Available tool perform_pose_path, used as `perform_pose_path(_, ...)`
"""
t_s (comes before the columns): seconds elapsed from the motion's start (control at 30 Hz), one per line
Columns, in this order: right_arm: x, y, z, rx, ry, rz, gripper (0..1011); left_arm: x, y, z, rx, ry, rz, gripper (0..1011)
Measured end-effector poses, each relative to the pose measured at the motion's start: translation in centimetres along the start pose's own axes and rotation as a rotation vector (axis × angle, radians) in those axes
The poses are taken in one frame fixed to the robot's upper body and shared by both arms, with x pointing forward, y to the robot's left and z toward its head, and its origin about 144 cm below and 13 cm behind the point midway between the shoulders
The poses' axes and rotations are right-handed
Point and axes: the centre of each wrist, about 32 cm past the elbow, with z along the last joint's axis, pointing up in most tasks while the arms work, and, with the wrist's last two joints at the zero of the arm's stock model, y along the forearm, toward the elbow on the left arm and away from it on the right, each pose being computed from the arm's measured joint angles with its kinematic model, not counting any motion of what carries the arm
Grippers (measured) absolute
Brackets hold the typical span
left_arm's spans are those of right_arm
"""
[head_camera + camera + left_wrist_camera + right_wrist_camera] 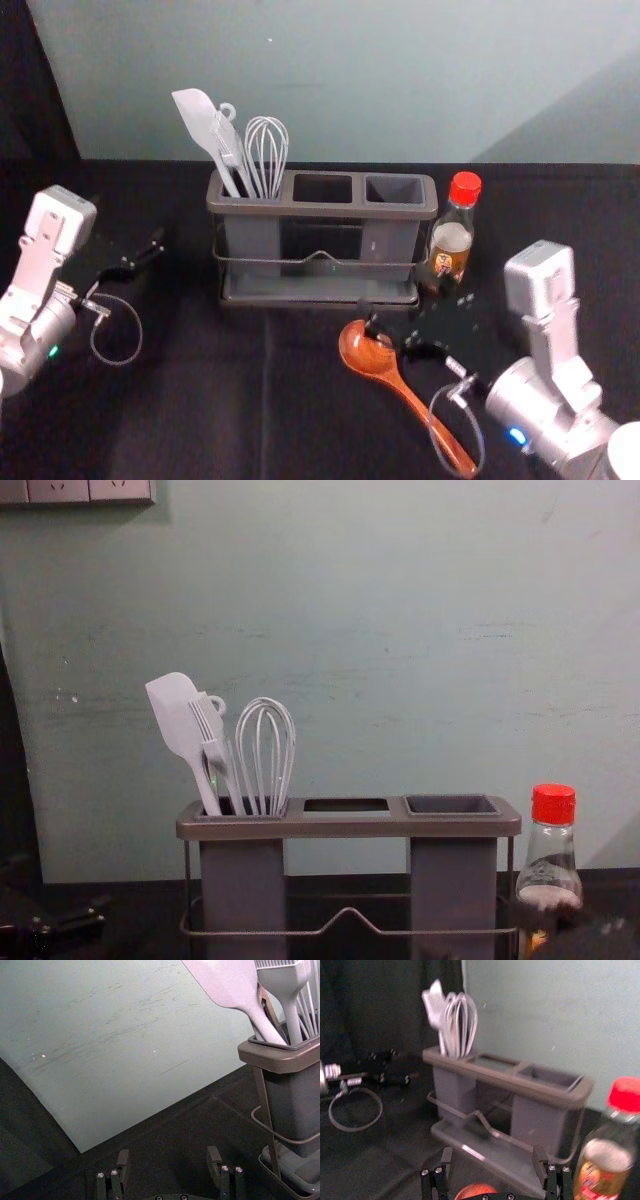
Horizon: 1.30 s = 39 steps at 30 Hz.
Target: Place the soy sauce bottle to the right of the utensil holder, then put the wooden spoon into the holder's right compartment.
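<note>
My right gripper [418, 314] is open above the wooden spoon [372, 362], which lies before the utensil holder [320, 210], its handle running toward the near right. In the right wrist view, the spoon's bowl [476, 1190] is partly visible beneath my right gripper [492, 1160], with nothing between the fingertips. The soy sauce bottle [452, 240] stands upright just right of the holder; its red cap [553, 804] is level with the rim in the chest view. The holder's right compartment [452, 806] is empty. Left of the holder, my left gripper [140, 256] idles; the left wrist view shows this gripper [168, 1159] open.
A white spatula [175, 715], a brush [215, 742] and a whisk [265, 750] stand in the holder's left compartment. Behind the black-covered table [200, 400] rises a pale green wall [380, 80]. Cable loops hang beside both grippers.
</note>
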Motion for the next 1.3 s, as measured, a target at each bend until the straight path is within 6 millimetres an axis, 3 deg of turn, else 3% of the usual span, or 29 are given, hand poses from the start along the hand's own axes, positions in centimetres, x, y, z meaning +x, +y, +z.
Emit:
perform_pose_path(0.27,-0.8,1.0,-1.8,-0.053,0.020,0.051,1000,0.0,0.0,0.0,0.000,0.000,0.000,1000)
perform_pose_path(1.03,-0.5,1.0,-1.7,-0.059,0.011,0.048,1000,0.0,0.0,0.0,0.000,0.000,0.000,1000)
perform_pose_path(1.3,-1.1,1.8,1.0,-0.205,-0.015,0.046,1000,0.0,0.0,0.0,0.000,0.000,0.000,1000)
